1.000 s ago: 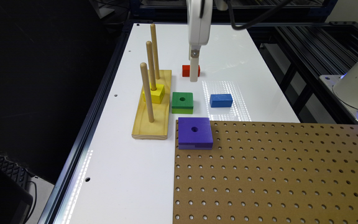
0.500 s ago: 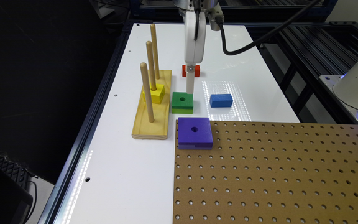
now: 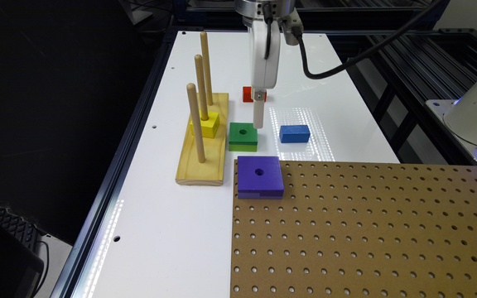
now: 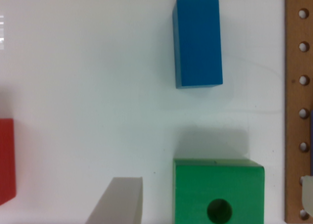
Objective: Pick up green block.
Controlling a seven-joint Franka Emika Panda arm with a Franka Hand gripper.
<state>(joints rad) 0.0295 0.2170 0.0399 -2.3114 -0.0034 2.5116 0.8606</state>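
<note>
Exterior view: the claw (image 3: 258, 120) hangs low over the white bench (image 3: 168, 215), its tip just beside the far corner of the green block (image 3: 243, 136) on the exterior view's right. The green block lies flat on the bench, between the wooden peg stand (image 3: 203, 165) and the blue block (image 3: 294, 133), with the purple block (image 3: 260, 176) near it on the corner of the pegboard (image 3: 367, 231). A yellow block (image 3: 204, 124) sits on the middle peg, and a red block (image 3: 247, 94) lies beyond the claw. Judge the step in hand as the approach: the block is not yet grasped.

Compared with the frame half a second earlier, the arm has dropped lower and come nearer the green block; the blocks themselves have not moved.

Wrist view: the green block (image 4: 218, 190) shows with its round centre hole, the blue block (image 4: 197, 41) well apart from it, the red block (image 4: 7, 160) at the frame edge. One grey finger (image 4: 119, 200) stands beside the block's one side and a second sliver shows past its other side, so read the claw as open, straddling the block without touching it.

Next move: you should expect a short further descent, keeping the block centred between the fingers, then closing on its two opposite sides before lifting.
</note>
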